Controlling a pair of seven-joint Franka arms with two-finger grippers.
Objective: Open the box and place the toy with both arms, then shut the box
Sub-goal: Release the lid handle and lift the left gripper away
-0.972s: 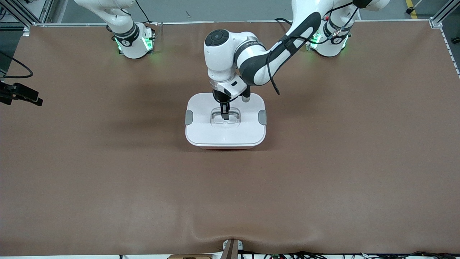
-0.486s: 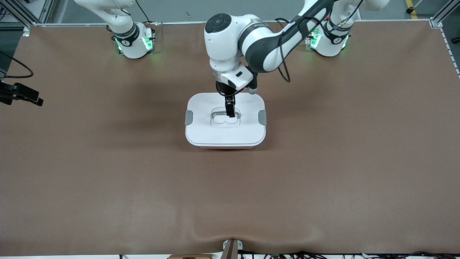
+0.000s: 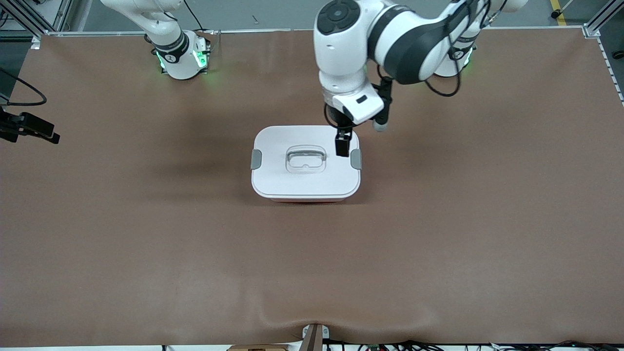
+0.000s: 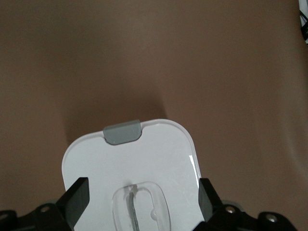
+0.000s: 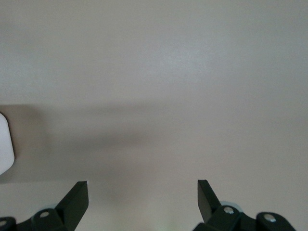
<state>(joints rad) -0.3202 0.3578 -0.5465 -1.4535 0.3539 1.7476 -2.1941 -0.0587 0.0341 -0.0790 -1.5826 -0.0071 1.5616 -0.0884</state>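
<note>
1. The box (image 3: 305,163) sits on the table (image 3: 438,234) at about mid-table, roughly level between the two arm bases and nearer to the front camera than both.
2. Its white lid (image 3: 278,180) is on and lies flat; a thin pink strip of the tub shows under the lid's edge at 6 o'clock in the front view.
3. A grey clip (image 3: 256,159) sits at the lid's 9 o'clock edge and another clip (image 3: 356,159) at its 3 o'clock edge in the front view.
4. The clear handle (image 3: 305,160) lies recessed in the lid's centre, with nothing touching it.
5. The left gripper (image 3: 342,145) hangs over the lid near the 3 o'clock clip, between handle and clip, pointing down.
6. In the left wrist view its fingers (image 4: 77,199) stand well apart, framing the lid (image 4: 159,154), one clip (image 4: 122,132) and the handle (image 4: 142,207); they hold nothing.
7. The right arm (image 3: 165,34) waits near its base, its gripper at the left edge of the front view.
8. In the right wrist view the right gripper (image 5: 142,199) has its fingers (image 5: 76,197) spread wide over bare surface, holding nothing.
9. The toy is in none of the views.
</note>
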